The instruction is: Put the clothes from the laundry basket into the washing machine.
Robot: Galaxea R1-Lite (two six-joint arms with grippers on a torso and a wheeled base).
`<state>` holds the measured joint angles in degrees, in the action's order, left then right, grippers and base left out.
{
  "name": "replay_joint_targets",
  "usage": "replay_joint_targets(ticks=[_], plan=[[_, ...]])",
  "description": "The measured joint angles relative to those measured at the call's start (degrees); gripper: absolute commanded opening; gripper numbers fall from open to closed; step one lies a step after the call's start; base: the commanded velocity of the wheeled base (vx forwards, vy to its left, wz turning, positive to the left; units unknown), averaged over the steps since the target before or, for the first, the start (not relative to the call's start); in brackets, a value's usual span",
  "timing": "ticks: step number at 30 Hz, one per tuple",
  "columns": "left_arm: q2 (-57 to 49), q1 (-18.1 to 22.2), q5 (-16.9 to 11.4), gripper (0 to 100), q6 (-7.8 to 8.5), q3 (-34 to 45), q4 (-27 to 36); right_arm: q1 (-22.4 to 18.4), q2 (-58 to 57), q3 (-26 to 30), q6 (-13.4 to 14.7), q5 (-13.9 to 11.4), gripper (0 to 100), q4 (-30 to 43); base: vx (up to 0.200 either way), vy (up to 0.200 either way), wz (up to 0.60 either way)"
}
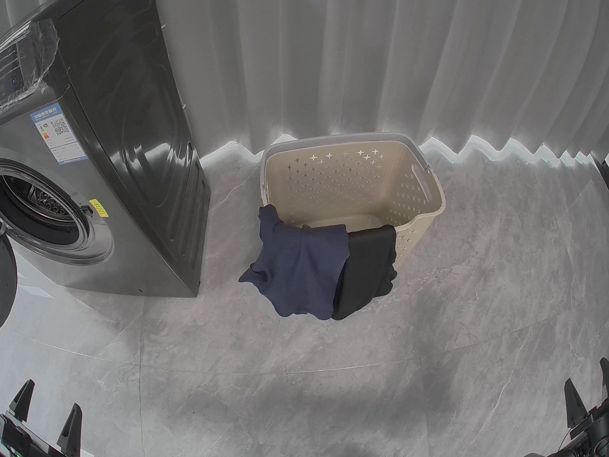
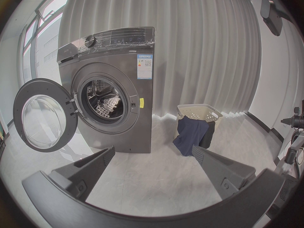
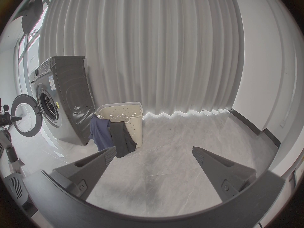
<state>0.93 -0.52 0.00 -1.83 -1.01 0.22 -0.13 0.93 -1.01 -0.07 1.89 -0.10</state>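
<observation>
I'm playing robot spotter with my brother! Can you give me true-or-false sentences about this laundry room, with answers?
1. The washing machine has its door open. True.
2. A dark blue cloth and a black cloth hang over the rim of the laundry basket. True.
3. The laundry basket lies tipped on its side. False: it stands upright on the floor.
4. The left claw and the right claw are both open. True.
5. The left claw grips the dark blue cloth. False: it is empty.
</observation>
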Motion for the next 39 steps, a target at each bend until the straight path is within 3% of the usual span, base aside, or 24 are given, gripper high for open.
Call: replay_joint_targets(ticks=[13, 28, 39], plan=[[0.0, 0.0, 0.0, 100, 0.09, 0.0, -0.04, 0.06, 0.0, 0.0, 0.0, 0.07, 100, 0.05, 0.0, -0.015, 0.0], [0.0, 0.0, -0.02, 100, 0.02, 0.0, -0.06, -0.07, 0.0, 0.0, -0.09, 0.05, 100, 0.05, 0.2, 0.0, 0.0], [0.0, 0.0, 0.0, 100, 0.02, 0.0, -0.04, -0.05, 0.0, 0.0, -0.17, -0.06, 100, 0.1, 0.0, 0.0, 0.0]])
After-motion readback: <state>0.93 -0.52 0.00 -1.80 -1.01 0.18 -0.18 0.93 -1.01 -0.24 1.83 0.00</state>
